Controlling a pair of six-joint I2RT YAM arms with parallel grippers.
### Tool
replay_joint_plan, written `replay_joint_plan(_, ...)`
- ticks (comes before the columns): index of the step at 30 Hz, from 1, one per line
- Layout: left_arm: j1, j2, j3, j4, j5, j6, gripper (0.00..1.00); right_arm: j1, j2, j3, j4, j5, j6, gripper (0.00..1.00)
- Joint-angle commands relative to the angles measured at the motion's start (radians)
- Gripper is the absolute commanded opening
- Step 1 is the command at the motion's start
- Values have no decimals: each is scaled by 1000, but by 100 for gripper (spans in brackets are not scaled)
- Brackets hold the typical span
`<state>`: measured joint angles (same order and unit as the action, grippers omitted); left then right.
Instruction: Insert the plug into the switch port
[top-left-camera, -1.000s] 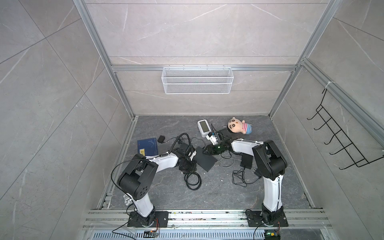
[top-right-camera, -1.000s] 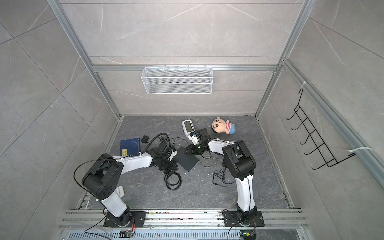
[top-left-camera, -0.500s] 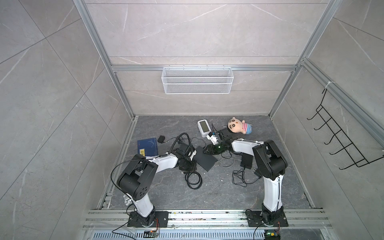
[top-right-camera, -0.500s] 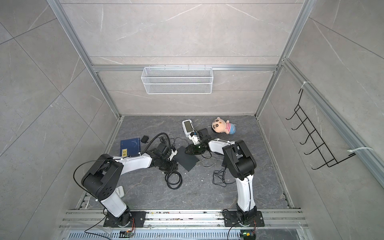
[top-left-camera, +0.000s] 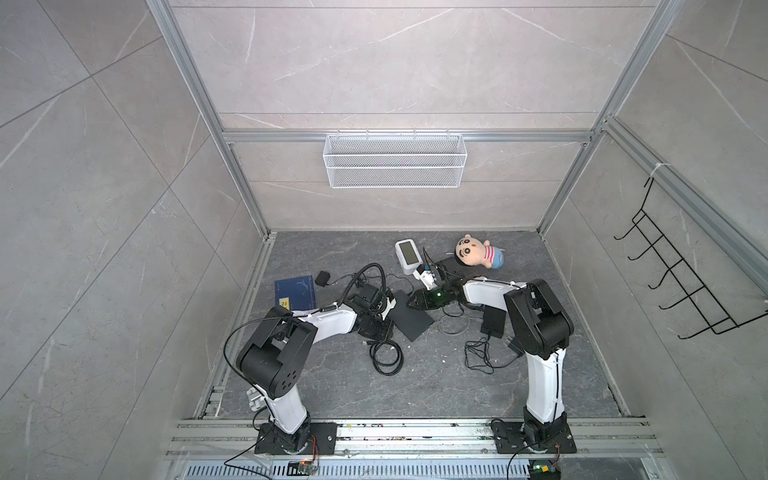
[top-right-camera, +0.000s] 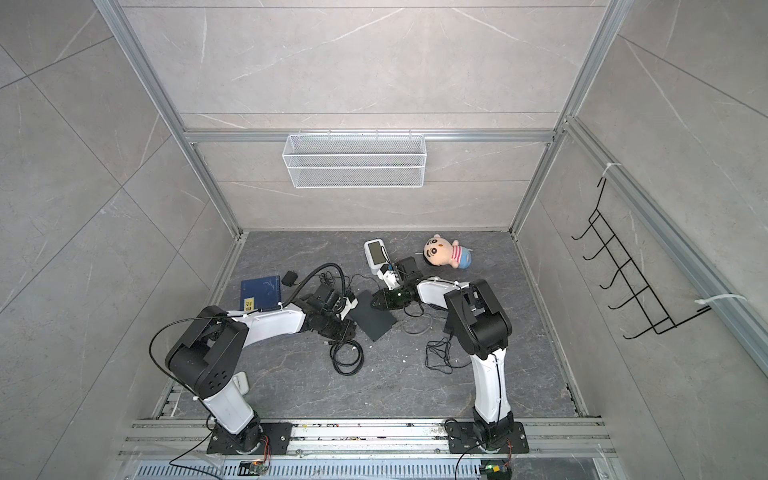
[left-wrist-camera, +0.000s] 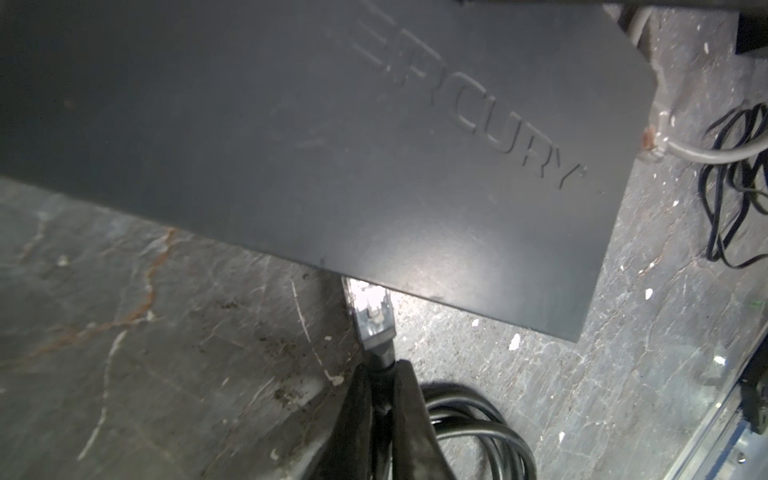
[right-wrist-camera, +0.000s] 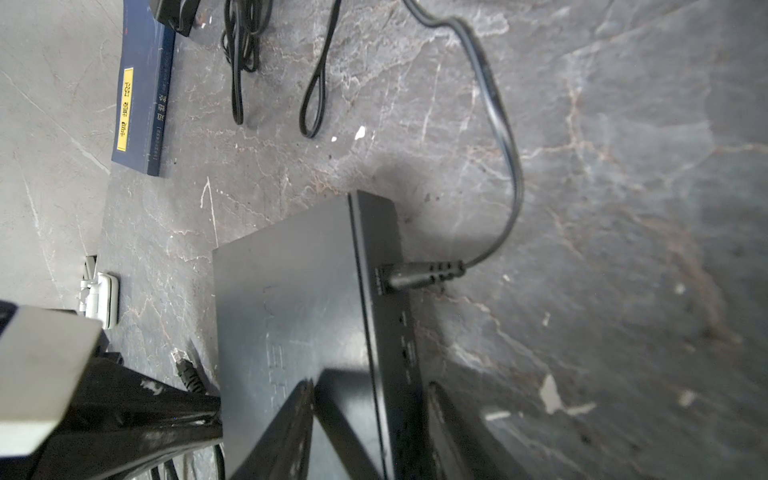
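The grey stone floor bears a switch, book, doll and cables.

Dim, perhaps slightly blurred wrist views.

- Comparing the top views over the last second, I catch slight movement of the left arm.
- Left gripper, plug, switch: a slight shift; right gripper: no shift I can make out.

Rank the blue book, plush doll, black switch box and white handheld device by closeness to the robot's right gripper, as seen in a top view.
From the right gripper in a top view:
1. black switch box: gripped at its fingertips.
2. white handheld device: just behind, toward the back wall.
3. plush doll: back and to the right.
4. blue book: far left side.
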<state>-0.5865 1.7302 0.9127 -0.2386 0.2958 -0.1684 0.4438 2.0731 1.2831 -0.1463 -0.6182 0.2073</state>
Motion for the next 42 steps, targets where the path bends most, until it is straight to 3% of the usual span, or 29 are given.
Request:
replay_joint_plan(1,16,-1,-7,61,-92,93,2,32,31,13,-79,-90,-40,46)
replay_joint_plan(13,19,24,36,14,-27,241,3,31,88,79,-161,-83,-132,46)
replay_joint_plan(19,20,87,117,-85,19,252,3,33,94,112,-180,-104,-194,46)
replay_joint_plan(42,66,101,127,-20,9,261,4,115,162,220,-309,-287,-486,43)
